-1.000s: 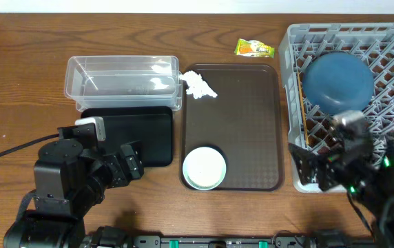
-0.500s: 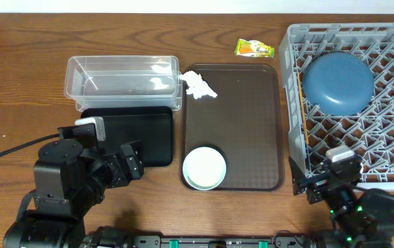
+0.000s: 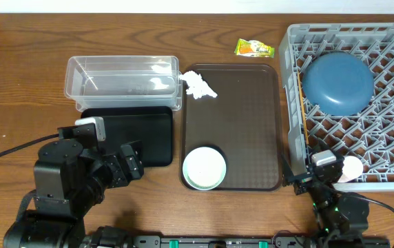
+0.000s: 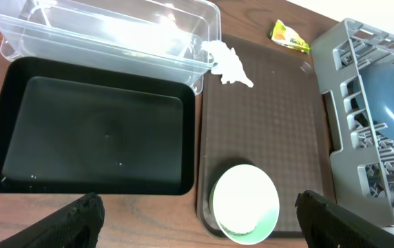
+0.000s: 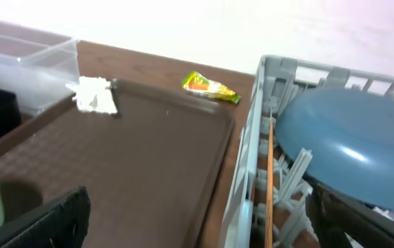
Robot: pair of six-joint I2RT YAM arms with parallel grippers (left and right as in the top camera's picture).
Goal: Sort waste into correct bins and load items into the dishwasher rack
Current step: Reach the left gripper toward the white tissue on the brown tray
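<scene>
black fingers of your left gripper [image 4: 198,203] stand spread wide with nothing between them, at the near left of the table. your right gripper [image 5: 197,217] is spread and empty too, by the near left corner of the rack [image 3: 290,83].

closest to you, one pale bowl [image 3: 204,167] sits on the brown tray [image 3: 245,124], not yet loaded. the black tray [image 4: 94,131] holds only a few white specks, perhaps rice.

in the rack, a pale round thing [image 3: 353,168] at the near rim looks like a cup. a chopstick [image 5: 269,182] lies along the left wall, and the blue bowl [image 3: 337,83] rests dome up farther back. no pink cup shows.

the clear tub [image 3: 122,81] looks empty. the tissue [image 3: 198,85] lies on the brown tray's far corner against the tub, and the wrapper [image 3: 253,48] sits on the table beyond.

by this, your loading is mostly done and the waste is all left to sort.
</scene>
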